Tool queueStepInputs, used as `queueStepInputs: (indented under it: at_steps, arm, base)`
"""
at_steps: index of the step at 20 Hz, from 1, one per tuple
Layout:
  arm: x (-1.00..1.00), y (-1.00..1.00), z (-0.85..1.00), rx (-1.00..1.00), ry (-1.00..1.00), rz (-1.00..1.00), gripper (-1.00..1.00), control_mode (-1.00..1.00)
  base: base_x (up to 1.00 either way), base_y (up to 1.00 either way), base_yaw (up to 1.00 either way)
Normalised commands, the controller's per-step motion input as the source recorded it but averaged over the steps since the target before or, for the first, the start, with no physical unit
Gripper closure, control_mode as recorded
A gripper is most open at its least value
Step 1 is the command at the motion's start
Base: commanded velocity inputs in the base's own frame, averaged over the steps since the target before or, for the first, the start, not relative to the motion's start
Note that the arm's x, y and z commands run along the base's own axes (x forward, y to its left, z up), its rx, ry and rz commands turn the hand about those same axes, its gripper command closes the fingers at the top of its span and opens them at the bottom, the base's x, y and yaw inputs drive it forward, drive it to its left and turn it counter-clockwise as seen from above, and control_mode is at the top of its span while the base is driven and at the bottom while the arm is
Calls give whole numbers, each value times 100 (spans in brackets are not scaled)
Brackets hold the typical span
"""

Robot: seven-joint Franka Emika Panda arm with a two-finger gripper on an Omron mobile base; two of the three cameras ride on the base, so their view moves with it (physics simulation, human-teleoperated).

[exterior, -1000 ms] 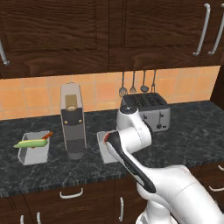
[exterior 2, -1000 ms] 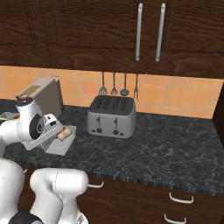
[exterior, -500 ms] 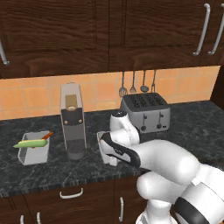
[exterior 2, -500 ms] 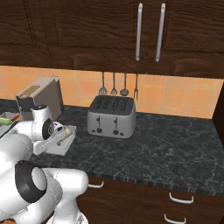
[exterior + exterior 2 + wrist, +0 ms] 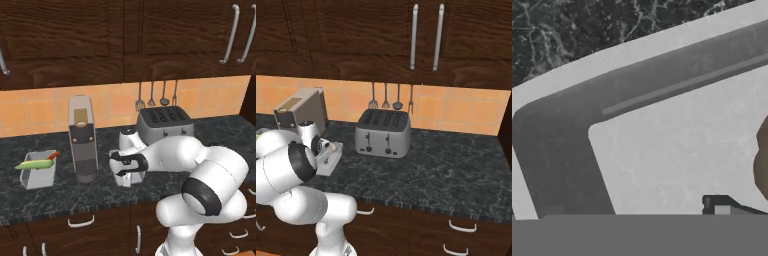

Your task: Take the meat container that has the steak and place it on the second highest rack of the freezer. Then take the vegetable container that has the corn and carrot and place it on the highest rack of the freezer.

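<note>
pincer (image 5: pixel 121 169): spread, nothing pinched | tray (image 5: pixel 662 85): directly under pincer, on counter (image 5: pixel 456 170) | steak (image 5: pixel 761 159): inside tray, off to one side of fingertip (image 5: pixel 716 204), apart

Two grey trays on dark counter (image 5: pixel 60 197): vegetable container (image 5: pixel 37 171) at left, meat container (image 5: pixel 331 155) by arm. One corn cob (image 5: pixel 34 164) and one carrot (image 5: pixel 53 155) in left tray. One brownish piece, likely steak (image 5: pixel 762 160), in other tray. One coffee machine (image 5: pixel 82 137). One four-slot toaster (image 5: pixel 382 132). Four utensils (image 5: pixel 391 97) hung on tiled wall. Two long cabinet handles (image 5: pixel 426 37) overhead. One robot arm (image 5: pixel 200 180).
</note>
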Motion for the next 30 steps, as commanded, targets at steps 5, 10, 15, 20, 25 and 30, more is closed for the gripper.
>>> queueStepInputs:
  at_steps: [5,10,15,20,25,30]
  arm:
    - [-11,27,-89,-8,11,6,100,-100]
    - [-13,0,-47,10,10,10,100,-100]
    - [-44,8,23,1,-27,18,100,-100]
    - [-19,4,76,2,-23,21,100,-100]
    - [-36,-1,95,3,-13,14,100,-100]
    - [-82,-37,93,1,-1,0,100,-100]
  base:
    - [0,0,0]
    - [0,0,0]
    - [0,0,0]
    - [0,0,0]
    - [0,0,0]
    - [0,0,0]
